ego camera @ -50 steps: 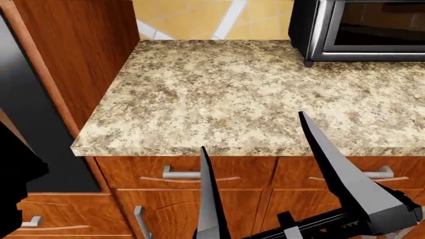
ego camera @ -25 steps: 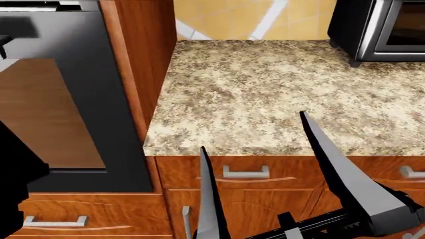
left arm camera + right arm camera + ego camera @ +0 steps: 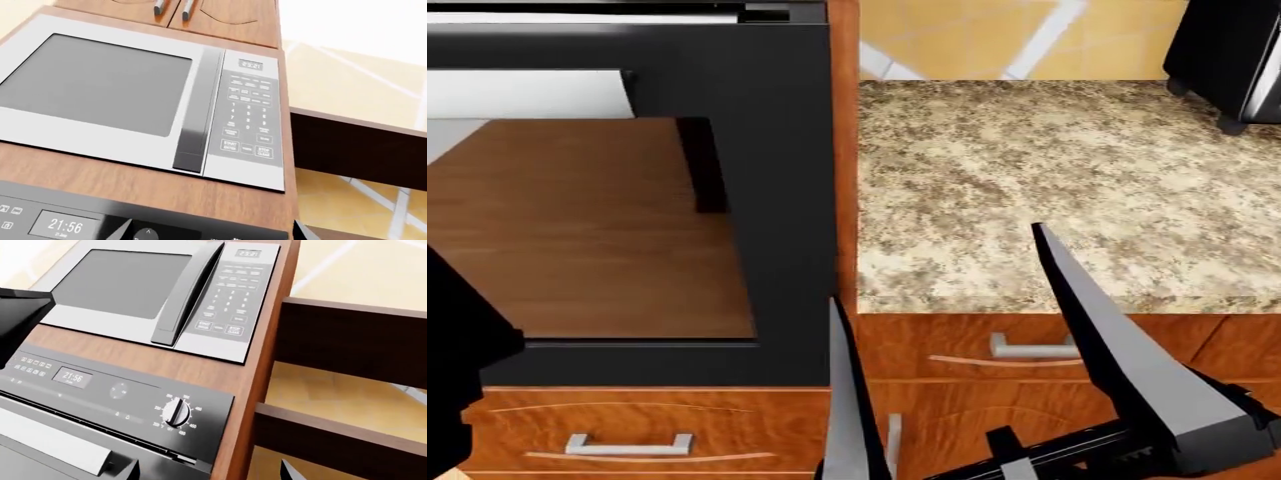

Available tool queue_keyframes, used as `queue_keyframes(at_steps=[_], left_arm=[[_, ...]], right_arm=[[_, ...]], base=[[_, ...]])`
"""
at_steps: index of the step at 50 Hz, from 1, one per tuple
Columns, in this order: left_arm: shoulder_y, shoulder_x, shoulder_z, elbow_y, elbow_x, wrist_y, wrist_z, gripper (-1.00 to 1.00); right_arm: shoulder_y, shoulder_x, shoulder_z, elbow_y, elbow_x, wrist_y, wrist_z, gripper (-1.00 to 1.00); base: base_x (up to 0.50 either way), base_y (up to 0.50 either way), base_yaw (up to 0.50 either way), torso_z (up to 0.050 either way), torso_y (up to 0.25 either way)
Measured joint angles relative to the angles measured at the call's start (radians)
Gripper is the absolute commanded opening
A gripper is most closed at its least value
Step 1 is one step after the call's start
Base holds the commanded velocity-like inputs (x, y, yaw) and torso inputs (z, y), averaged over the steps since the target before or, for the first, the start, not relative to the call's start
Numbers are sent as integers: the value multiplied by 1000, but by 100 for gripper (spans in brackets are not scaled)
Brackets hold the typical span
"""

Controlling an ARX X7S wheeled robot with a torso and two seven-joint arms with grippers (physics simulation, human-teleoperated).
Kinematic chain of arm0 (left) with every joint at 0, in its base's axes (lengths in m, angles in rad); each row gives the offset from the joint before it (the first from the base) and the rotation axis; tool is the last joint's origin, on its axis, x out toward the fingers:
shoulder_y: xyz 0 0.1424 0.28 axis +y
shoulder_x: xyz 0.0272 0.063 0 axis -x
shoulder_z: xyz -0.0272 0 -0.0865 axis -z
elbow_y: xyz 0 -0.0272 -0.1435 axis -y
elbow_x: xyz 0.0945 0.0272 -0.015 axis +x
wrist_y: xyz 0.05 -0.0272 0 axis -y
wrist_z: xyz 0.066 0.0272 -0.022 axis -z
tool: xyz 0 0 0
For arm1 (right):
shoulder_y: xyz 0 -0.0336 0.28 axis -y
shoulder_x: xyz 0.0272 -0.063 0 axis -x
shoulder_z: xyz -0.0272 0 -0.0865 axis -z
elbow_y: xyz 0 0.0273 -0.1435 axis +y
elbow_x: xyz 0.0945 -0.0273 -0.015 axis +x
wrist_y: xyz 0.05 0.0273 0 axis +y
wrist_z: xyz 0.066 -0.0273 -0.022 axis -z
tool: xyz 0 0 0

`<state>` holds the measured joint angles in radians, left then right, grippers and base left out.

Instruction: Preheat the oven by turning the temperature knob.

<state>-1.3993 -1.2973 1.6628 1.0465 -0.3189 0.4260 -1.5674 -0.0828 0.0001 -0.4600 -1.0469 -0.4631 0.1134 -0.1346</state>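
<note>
oven (image 3: 100, 405) black, white print | temperature knob (image 3: 177, 412) silver-grey | countertop (image 3: 1054, 190) speckled beige-brown | microwave (image 3: 133, 100) silver

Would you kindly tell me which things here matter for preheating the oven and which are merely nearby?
Job:
- oven
- knob
- right claw, open

Nearby:
- microwave
- countertop
- drawers
- toaster oven
</note>
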Motion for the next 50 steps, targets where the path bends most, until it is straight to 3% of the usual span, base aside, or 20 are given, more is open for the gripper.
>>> queue_keyframes(at_steps=[33,50], left_arm=[[-26,0,24,0,-9,11,2,100],[-89,-16,107,0,28,97,21,100]], right_arm=[[-9,0,-1,0,11,8,81,100],[-10,0,-3,0,5,14,80,100]], base=[[29,0,0,0,0],[0,0,0,48,0]])
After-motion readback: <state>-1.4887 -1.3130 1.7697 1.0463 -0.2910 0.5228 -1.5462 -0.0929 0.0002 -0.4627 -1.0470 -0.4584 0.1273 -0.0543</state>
